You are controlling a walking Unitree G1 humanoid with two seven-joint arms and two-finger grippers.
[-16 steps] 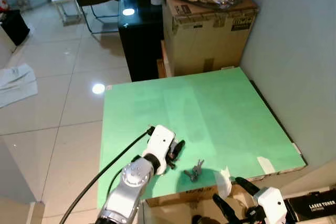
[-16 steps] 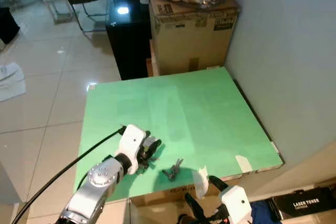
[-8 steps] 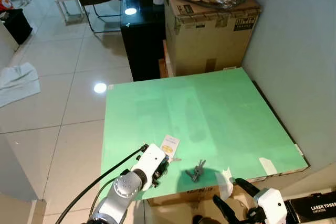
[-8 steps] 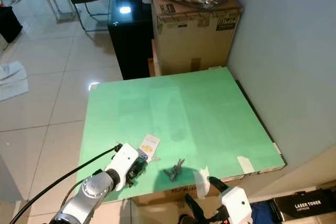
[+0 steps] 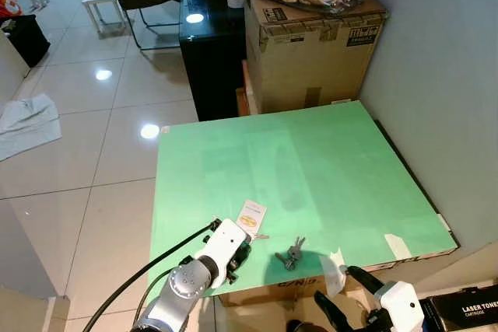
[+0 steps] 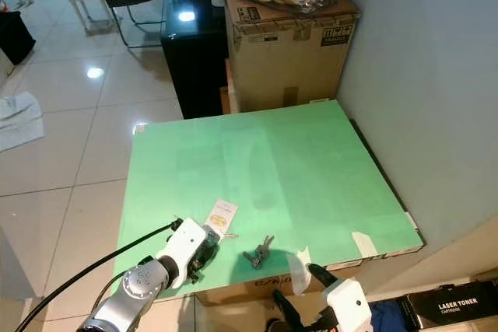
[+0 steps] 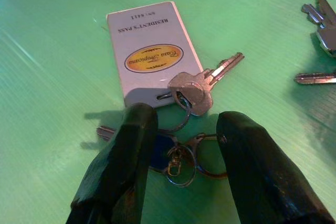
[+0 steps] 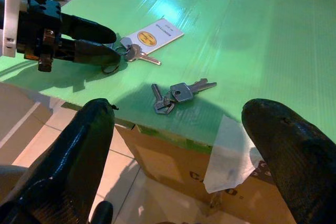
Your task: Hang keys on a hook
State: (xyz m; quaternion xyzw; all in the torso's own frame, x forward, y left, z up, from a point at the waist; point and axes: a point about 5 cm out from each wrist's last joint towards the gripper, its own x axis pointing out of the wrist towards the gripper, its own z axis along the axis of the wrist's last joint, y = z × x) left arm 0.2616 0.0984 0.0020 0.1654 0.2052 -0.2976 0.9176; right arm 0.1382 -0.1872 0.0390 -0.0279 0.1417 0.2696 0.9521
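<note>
Left hand [image 7: 181, 145] low at the near edge of the green surface [image 5: 327, 169], its 2 fingers [image 7: 131, 145] spread either side of the rings of a key bunch [image 7: 184, 153] with a white pass card [image 7: 149, 51] attached. A second, loose bunch of keys [image 5: 289, 253] lies just beside it on the surface, nearer the right hand [image 8: 178, 145], which hangs spread below the surface edge, holding nothing. No hook can be made out. Step in hand, as judged: pinching the carded bunch. To do it well, the fingers should close on the rings, not the flat card, and press lightly down first, since thin rings on a smooth surface may slip out.
</note>
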